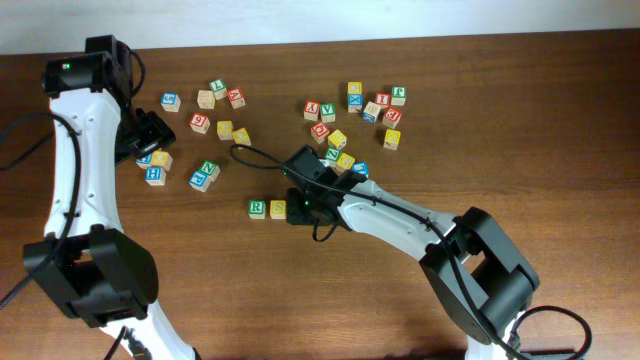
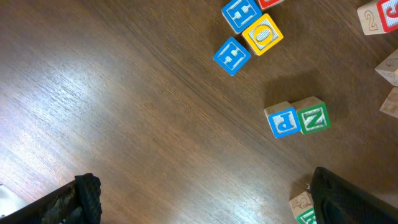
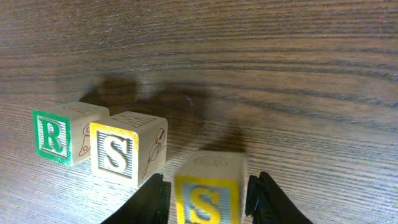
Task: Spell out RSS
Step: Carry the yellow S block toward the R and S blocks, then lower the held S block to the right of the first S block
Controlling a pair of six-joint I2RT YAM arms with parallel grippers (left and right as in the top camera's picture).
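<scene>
The green-and-white R cube point(image 1: 257, 208) and a yellow S cube point(image 1: 277, 209) sit side by side on the wooden table. In the right wrist view the R cube point(image 3: 59, 137) is at the left and the S cube point(image 3: 121, 155) stands slightly apart from it on its right. My right gripper point(image 3: 208, 202) is shut on a second yellow S cube point(image 3: 208, 190), held just right of the first S and slightly apart from it. In the overhead view the right gripper point(image 1: 300, 205) hides this cube. My left gripper point(image 2: 202, 196) is open and empty, over bare table at the left point(image 1: 150, 135).
Loose cubes lie scattered at the back: one group point(image 1: 355, 110) behind the right arm, another point(image 1: 215, 100) near the left arm. The left wrist view shows a blue P cube point(image 2: 283, 120) touching a green N cube point(image 2: 313, 116), a yellow O cube point(image 2: 262, 34) and blue cubes point(image 2: 231, 55).
</scene>
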